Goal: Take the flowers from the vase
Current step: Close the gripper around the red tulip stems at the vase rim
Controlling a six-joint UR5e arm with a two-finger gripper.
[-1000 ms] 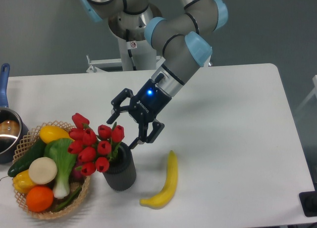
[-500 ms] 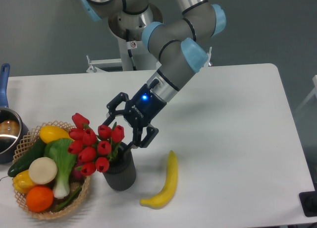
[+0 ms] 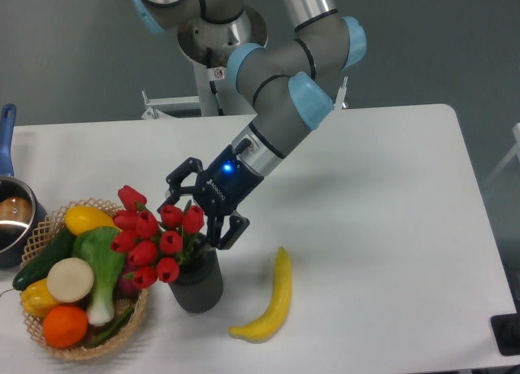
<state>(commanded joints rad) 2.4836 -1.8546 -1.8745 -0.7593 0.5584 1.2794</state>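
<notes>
The flowers (image 3: 154, 240), a bunch of red tulip buds with green leaves, stand in the dark grey ribbed vase (image 3: 197, 284) near the table's front left. My gripper (image 3: 195, 215) is open, its black fingers spread on either side of the rightmost buds, just above the vase mouth. One fingertip (image 3: 227, 232) sits to the right of the bunch, the other at the top left behind the buds. Whether the fingers touch the flowers is unclear.
A woven basket (image 3: 49, 228) with vegetables and fruit stands left of the vase, touching the flowers' side. A yellow banana (image 3: 272, 301) lies to the vase's right. A steel pot with a blue handle (image 3: 10, 203) is at the left edge.
My gripper has moved down and to the left, from beside the bunch to around its right-hand buds. It stays open. The flowers and vase have not moved.
</notes>
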